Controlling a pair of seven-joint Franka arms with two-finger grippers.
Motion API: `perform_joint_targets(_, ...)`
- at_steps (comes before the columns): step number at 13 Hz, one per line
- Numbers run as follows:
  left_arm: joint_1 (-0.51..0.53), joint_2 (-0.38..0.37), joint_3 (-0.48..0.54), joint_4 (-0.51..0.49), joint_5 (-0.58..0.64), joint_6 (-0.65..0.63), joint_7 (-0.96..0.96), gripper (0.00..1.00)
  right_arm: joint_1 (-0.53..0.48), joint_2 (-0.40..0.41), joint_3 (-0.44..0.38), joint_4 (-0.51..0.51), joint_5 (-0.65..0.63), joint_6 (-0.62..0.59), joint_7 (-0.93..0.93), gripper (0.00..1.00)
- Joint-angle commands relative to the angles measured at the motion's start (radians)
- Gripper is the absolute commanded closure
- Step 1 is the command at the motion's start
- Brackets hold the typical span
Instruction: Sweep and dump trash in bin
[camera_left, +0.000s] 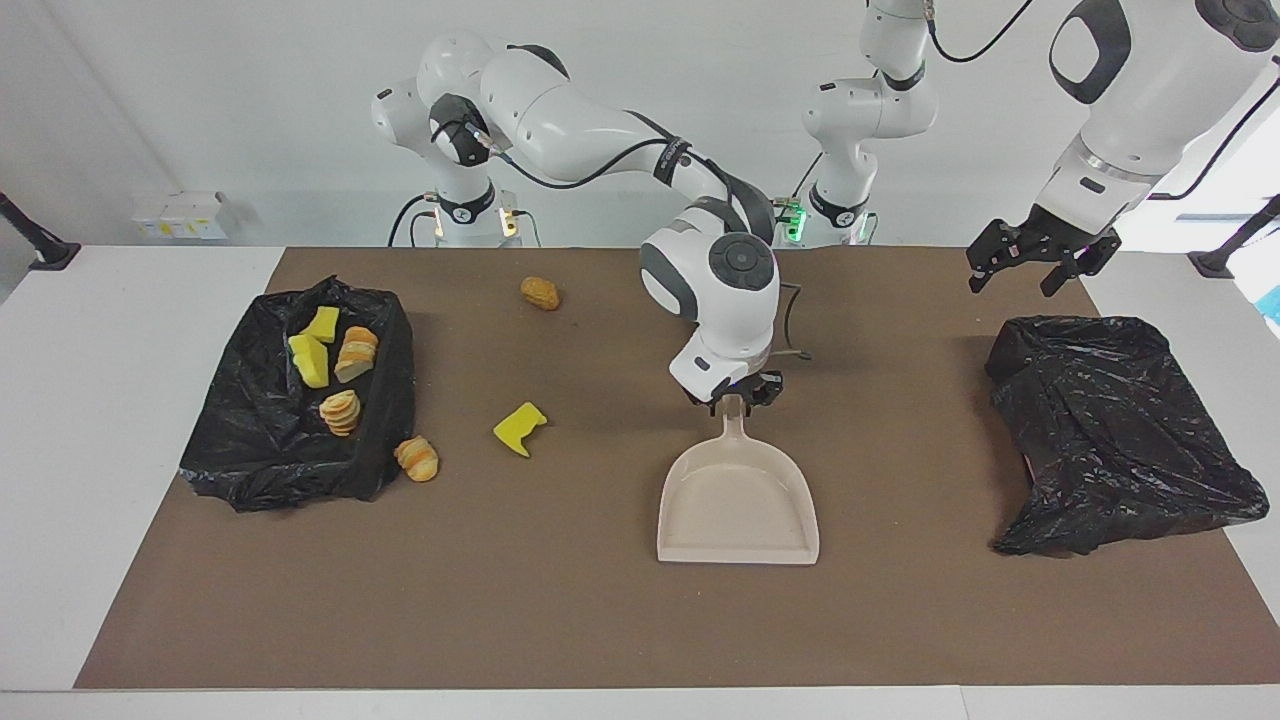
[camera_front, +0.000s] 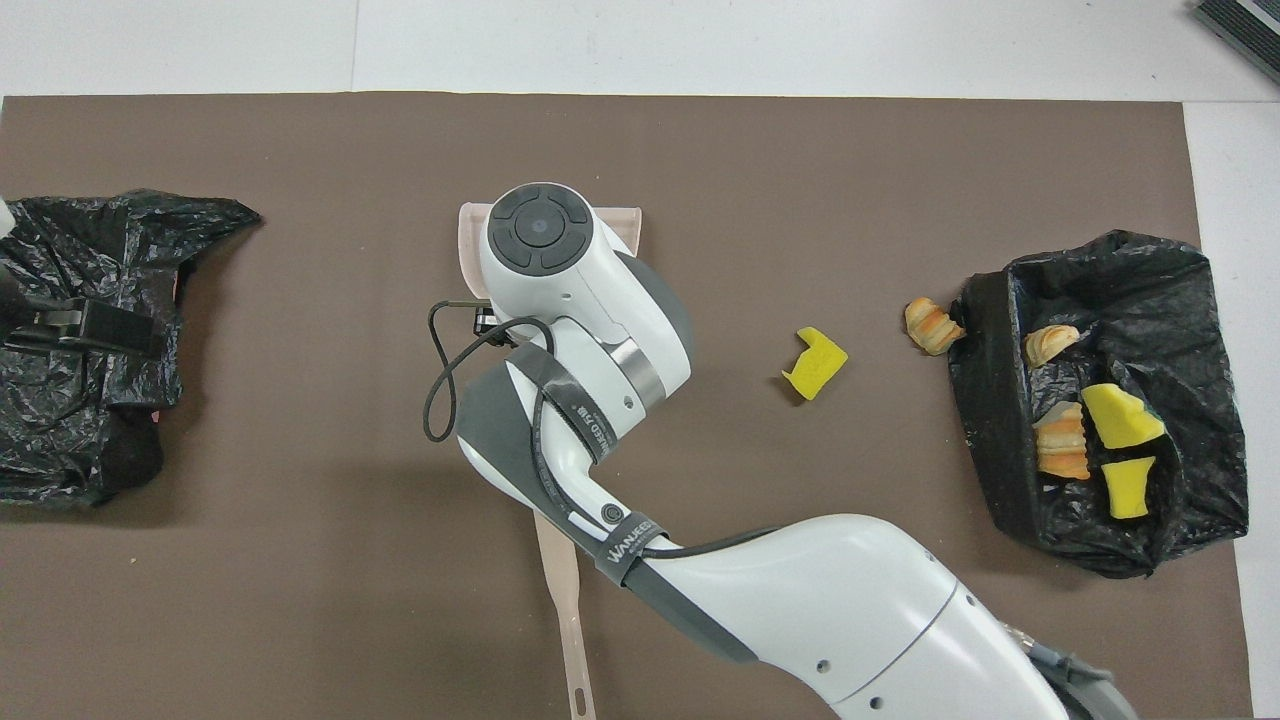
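- The trash is seven small pieces, all in the left half of the facing view, toward the right arm's end of the table.
- Four lie in the bin, a black-bag-lined box at middle left: two yellow sponge chunks and two bread lumps.
- A third bread lump, the croissant piece, lies on the mat against the bin's lower corner.
- One yellow sponge wedge sits alone between the bin and the dustpan, well apart from both.
- A golden-brown nugget lies in the upper middle of the frame, close to the robots.
- The beige dustpan rests in the lower centre with nothing in its tray, its handle pointing up the frame.
- The right gripper is at the pan end of that handle; I cannot tell whether its jaws grip the handle or stand clear of it.
- The left gripper hangs at the upper right of the frame, jaws spread wide and holding nothing, above the edge of the mat just up-frame of the crumpled black bag; this arm waits.
- A brown mat covers the white table.
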Motion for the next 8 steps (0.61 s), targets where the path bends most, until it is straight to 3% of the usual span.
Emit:
perform_joint_targets(1, -0.044, -0.006, -0.02, -0.004, 0.005, 0.024, 0.013, 0.0, -0.012, -0.063, 0.01, -0.017, 0.009, -0.025, -0.018, 0.37)
perform_joint_targets(5, -0.093, 0.02, -0.023, -0.032, 0.005, 0.182, -0.065, 0.0, 0.0, -0.264, 0.015, -0.253, 0.012, -0.035, -0.03, 0.23)
perform_joint_targets(8, -0.127, 0.095, -0.023, 0.003, 0.004, 0.253, -0.157, 0.0, 0.029, -0.416, 0.021, -0.469, 0.027, -0.019, -0.027, 0.16)
